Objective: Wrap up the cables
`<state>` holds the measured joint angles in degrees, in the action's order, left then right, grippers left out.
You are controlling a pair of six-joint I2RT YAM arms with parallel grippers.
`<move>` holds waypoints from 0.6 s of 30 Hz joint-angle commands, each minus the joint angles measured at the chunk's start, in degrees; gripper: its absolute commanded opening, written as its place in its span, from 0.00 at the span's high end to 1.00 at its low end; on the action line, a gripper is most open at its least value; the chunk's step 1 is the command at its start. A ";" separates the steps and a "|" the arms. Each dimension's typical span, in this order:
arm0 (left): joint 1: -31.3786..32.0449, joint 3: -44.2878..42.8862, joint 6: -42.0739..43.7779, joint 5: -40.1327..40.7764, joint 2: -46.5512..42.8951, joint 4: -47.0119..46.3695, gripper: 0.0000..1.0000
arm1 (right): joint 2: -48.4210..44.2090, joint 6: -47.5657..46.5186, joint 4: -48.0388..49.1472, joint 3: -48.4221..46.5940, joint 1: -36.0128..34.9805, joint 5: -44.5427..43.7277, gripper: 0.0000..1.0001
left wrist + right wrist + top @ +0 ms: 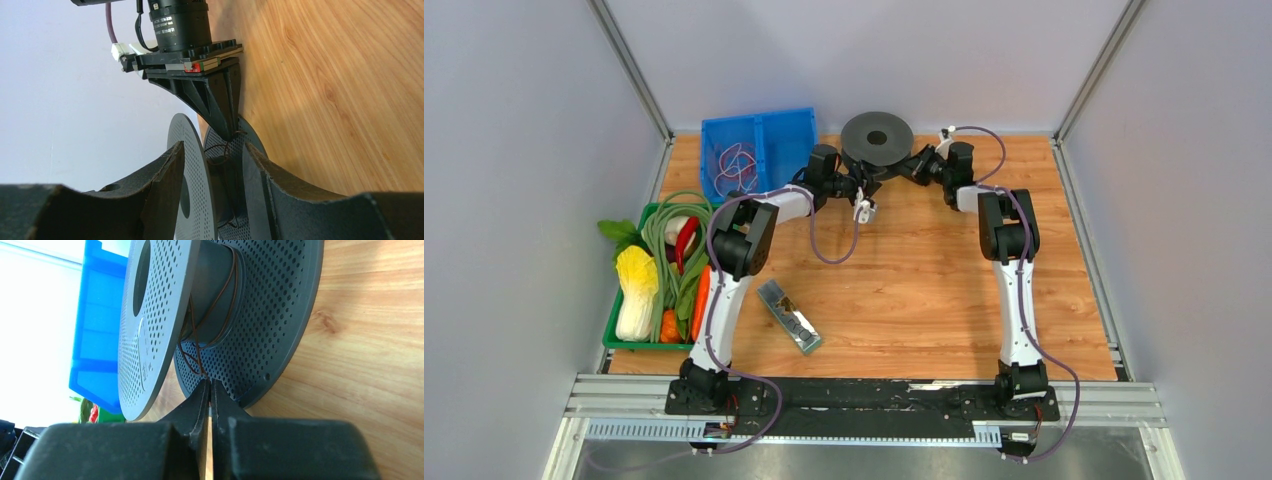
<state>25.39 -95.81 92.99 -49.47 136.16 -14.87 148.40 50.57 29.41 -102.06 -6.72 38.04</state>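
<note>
Two arms work the far middle of the wooden table (904,290): left arm (724,290) and right arm (1016,300), both reaching to one spot. Green tray (610,335) of vegetables sits at the left edge. Blue bin (784,135) is at far left, just beside the spool.

Grey spool (877,133) lies flat at the far edge, perforated flange up, with the two grippers on its near side.

Left gripper (215,190): jaws about half open, with the spool's rim (192,170) showing between the fingers. I can't tell whether either pad touches a flange.

Right gripper (209,386): fingers pressed together, only a sliver of gap. The tips sit at the mouth of the slot between the two flanges, pinching the cable (227,305). From the left wrist view I see that same tip (231,131) poking in from the far side.

Cable is a thin dark wire, a few loose turns round the hub. One strand drops from the hub straight into the right fingertips. The turns are slack and crossing, not packed. None of it touches the left fingers that I can see.
</note>
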 commanded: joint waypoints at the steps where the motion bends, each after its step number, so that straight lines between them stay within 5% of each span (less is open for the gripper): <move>1: 0.01 0.89 1.49 -2.29 -5.20 -0.07 0.46 | -3.64 -1.08 0.48 0.37 -0.40 -0.25 0.92; 18: -0.51 11.69 -7.39 -2.91 -19.08 -0.33 0.44 | -8.29 -2.66 -1.72 6.87 -0.31 -2.53 0.58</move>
<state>25.32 -86.91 88.03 -49.04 124.53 -14.81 144.75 49.87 28.03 -97.80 -6.74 37.01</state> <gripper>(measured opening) 0.558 0.396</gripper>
